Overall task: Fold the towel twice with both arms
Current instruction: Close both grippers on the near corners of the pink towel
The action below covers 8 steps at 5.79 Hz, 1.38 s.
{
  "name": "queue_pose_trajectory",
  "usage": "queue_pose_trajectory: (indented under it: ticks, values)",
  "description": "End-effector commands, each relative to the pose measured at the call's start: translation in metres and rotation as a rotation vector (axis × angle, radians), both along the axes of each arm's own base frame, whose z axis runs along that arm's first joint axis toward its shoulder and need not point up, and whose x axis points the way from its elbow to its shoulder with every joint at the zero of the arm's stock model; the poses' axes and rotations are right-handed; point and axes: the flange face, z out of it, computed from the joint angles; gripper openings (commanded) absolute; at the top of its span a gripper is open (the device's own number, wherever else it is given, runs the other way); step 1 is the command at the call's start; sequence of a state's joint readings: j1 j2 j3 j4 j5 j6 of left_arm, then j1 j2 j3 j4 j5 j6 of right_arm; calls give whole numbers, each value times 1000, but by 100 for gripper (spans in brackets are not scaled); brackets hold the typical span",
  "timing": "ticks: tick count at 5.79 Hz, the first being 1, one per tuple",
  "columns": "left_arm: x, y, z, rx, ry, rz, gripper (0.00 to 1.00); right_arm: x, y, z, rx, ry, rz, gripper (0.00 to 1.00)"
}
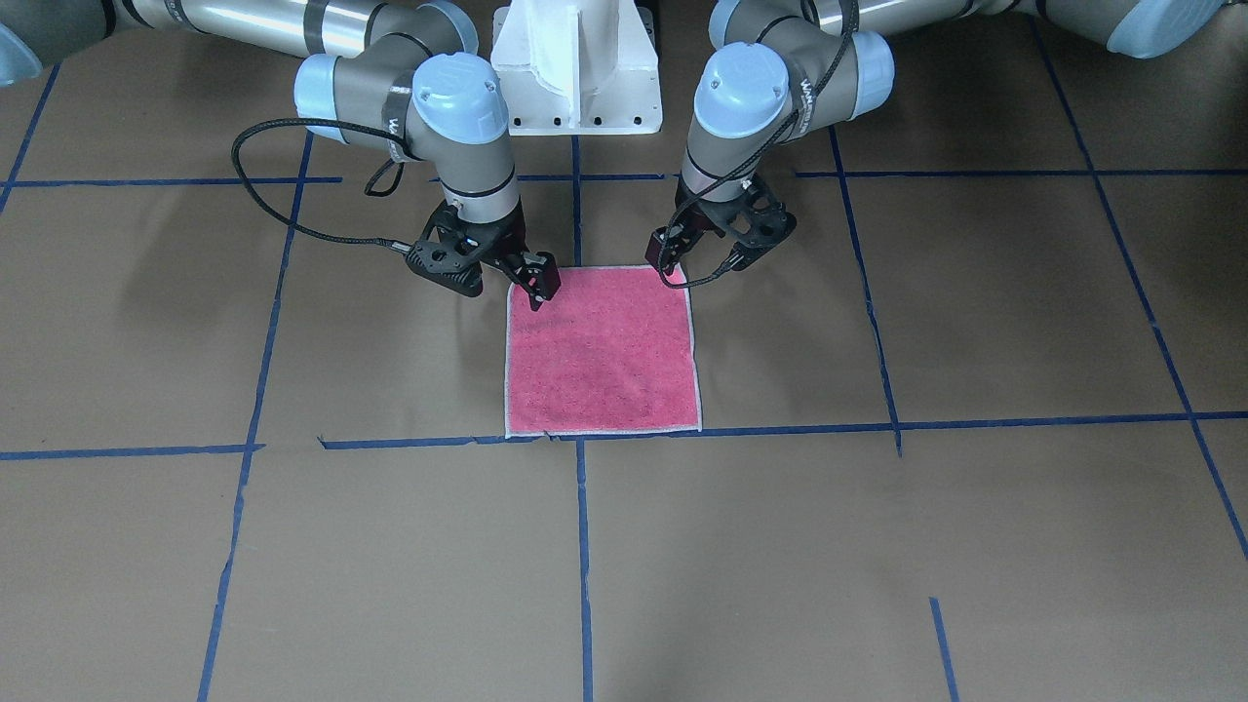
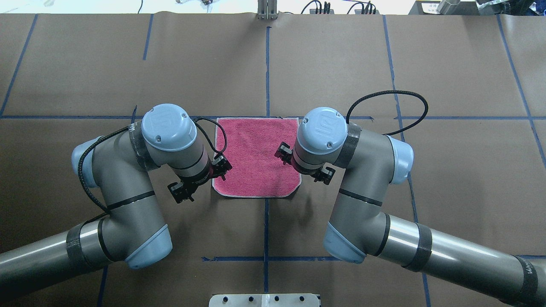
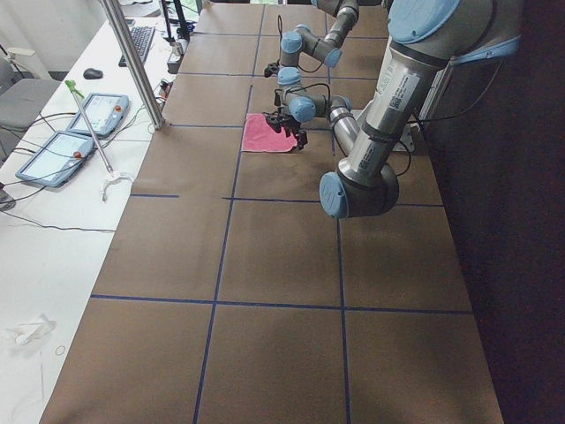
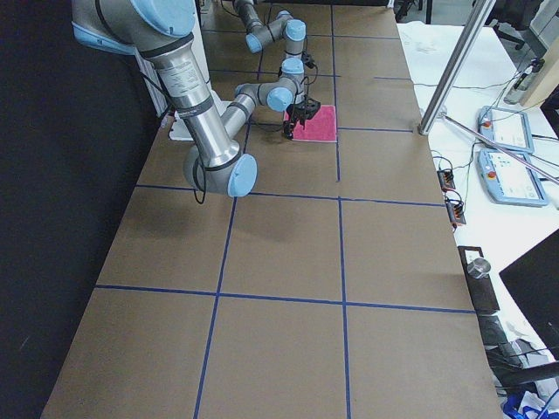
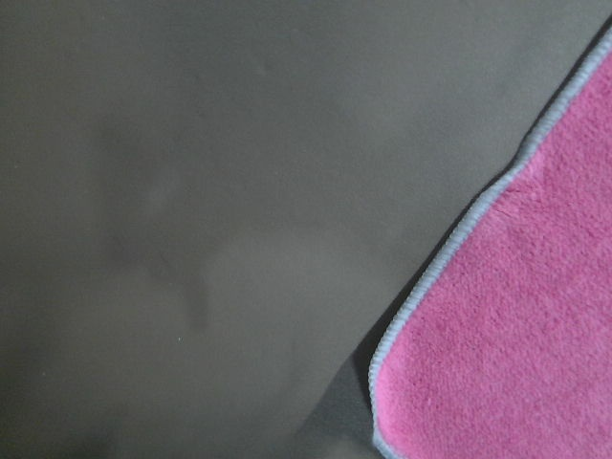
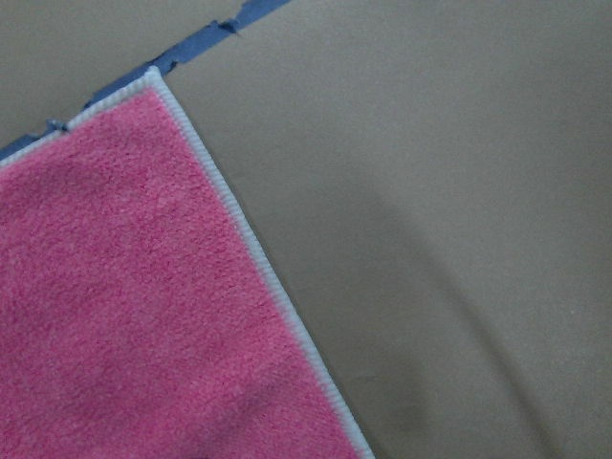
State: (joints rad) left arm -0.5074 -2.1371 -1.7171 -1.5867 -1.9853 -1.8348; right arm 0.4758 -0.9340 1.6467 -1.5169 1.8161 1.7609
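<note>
At the robot-side edge, the right gripper (image 1: 536, 288) and left gripper (image 1: 673, 268) hover tips-down above the two near corners of the towel (image 1: 604, 361), which lies flat, pink face up, on the table (image 1: 877, 546). Neither pair of fingers has closed on cloth (both are wide open). A shallow pinch could slip mid-fold, and unequal lifts could skew the near edge against the far one along the blue tape line (image 1: 799, 428).

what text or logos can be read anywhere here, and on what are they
"UR": logo on the left arm's blue cap and the right arm's blue cap, overhead view.
White lettering on the left arm's black strap: seems to start "WA", rest blurred.
Label on the left arm's tube, left side view: too small to read.
The towel: no text.
</note>
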Motion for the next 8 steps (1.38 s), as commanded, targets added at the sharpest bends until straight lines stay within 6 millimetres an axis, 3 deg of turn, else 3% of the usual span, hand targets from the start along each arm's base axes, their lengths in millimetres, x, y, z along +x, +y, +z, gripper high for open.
queue_pose_trajectory:
  ticks: [1, 3, 4, 5, 8]
  values:
    - [19, -8, 22, 8, 3, 1, 100, -1, 4, -2, -7, -7, 5, 100]
    - [18, -7, 14, 15, 18, 0, 100, -1, 4, -2, -6, -7, 4, 100]
    - [16, -6, 13, 18, 21, 3, 95, -1, 4, -2, -7, -7, 5, 100]
    - [16, -6, 15, 19, 20, 4, 79, -2, 5, 1, -8, -4, 4, 100]
    - [23, 3, 11, 24, 32, 18, 59, -2, 5, 0, -8, -5, 4, 100]
